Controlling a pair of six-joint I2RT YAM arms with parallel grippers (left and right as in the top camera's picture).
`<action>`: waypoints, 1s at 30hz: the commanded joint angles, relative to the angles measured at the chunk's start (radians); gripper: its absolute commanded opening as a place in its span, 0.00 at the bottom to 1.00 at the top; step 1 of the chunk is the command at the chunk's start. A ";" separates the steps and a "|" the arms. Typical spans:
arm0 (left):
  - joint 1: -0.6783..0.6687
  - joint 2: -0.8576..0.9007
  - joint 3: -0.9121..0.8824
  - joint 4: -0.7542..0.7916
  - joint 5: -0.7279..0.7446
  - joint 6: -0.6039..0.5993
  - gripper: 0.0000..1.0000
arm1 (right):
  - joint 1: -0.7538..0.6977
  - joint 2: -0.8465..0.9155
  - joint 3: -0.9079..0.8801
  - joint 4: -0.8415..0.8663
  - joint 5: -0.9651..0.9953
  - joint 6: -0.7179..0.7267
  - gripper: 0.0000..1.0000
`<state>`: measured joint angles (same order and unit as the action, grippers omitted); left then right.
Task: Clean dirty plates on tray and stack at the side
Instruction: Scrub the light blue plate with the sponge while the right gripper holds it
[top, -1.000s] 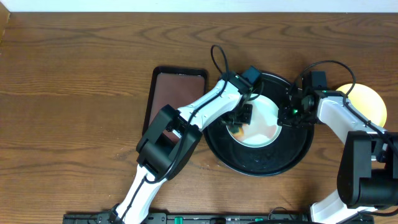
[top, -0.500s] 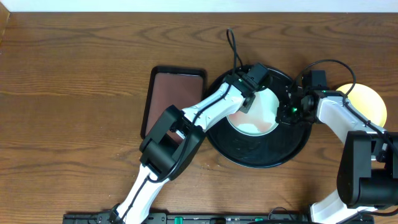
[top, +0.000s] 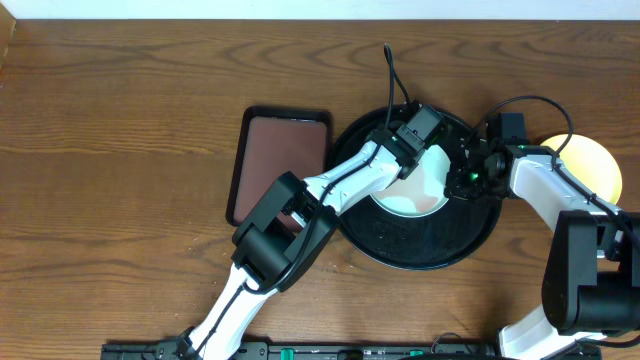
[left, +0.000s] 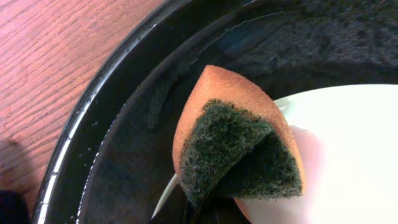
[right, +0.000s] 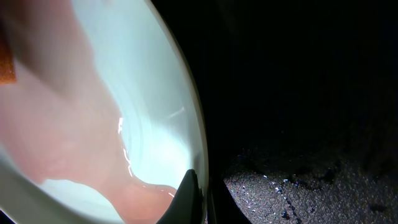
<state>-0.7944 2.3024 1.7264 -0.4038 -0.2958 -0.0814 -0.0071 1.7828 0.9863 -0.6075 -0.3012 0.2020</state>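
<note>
Overhead: a pale mint plate (top: 400, 205) lay in the round, glossy black tray (top: 400, 258), with a yellow plate (top: 592, 165) beside it on the desk (top: 120, 120). The left gripper (top: 422, 160) reached over the tray.
Left wrist: it clamped a folded orange sponge (left: 236, 143) with a coarse green face at the plate's edge.
Right wrist: the right gripper (right: 199, 199) pinched the mint plate's smooth rim.

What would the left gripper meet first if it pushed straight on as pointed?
Its sponge leads the left gripper; straight ahead is the pale plate, at its rim over the tray floor. Depth unclear; it may already touch.
</note>
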 joint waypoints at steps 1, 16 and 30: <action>0.012 0.024 -0.009 0.001 0.014 0.011 0.08 | -0.005 0.003 -0.007 -0.014 0.072 -0.024 0.01; 0.053 -0.035 -0.009 -0.353 -0.081 0.044 0.07 | -0.005 0.003 -0.007 -0.013 0.072 -0.023 0.01; 0.057 -0.180 -0.009 -0.501 0.446 -0.240 0.08 | -0.005 0.003 -0.007 -0.013 0.072 -0.023 0.01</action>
<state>-0.7399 2.1677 1.7302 -0.8894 -0.0032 -0.2337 -0.0059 1.7828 0.9890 -0.6121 -0.3252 0.1928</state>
